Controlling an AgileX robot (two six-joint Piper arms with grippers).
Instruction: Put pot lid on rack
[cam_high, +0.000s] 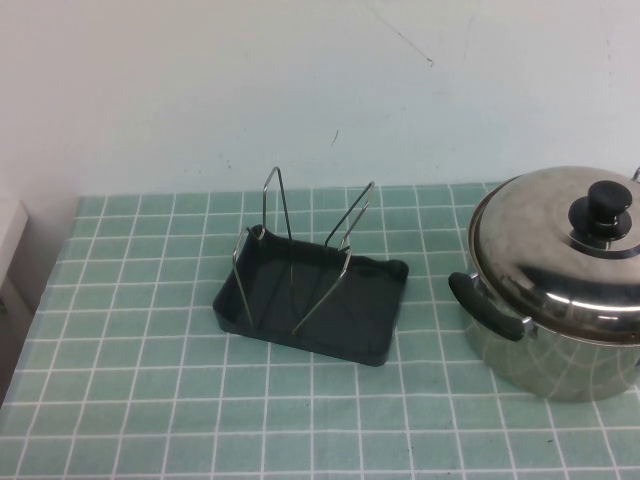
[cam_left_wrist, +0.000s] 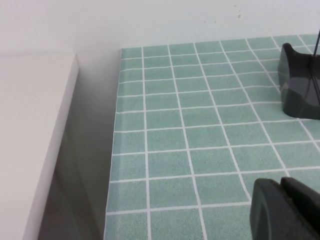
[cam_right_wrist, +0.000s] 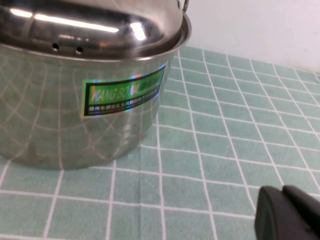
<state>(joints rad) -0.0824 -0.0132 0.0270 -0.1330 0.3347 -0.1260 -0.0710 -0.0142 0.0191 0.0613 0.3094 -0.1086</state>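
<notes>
One pot lid (cam_high: 555, 245) sits closed on the steel pot (cam_high: 545, 350) at my 3 o'clock — its green label (cam_right_wrist: 125, 92) reads "KANG BON…". I see the rack (cam_high: 315, 295) at 12, well apart, holding nothing. Left gripper (cam_left_wrist: 285, 210) hovers near the tablecloth's (cam_left_wrist: 200, 150) left edge, right gripper (cam_right_wrist: 287, 212) beside the pot — both are shut on nothing.

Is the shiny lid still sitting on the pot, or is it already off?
On. The pot lid caps the pot; the rack is empty. Left gripper and right gripper hang over bare table.
</notes>
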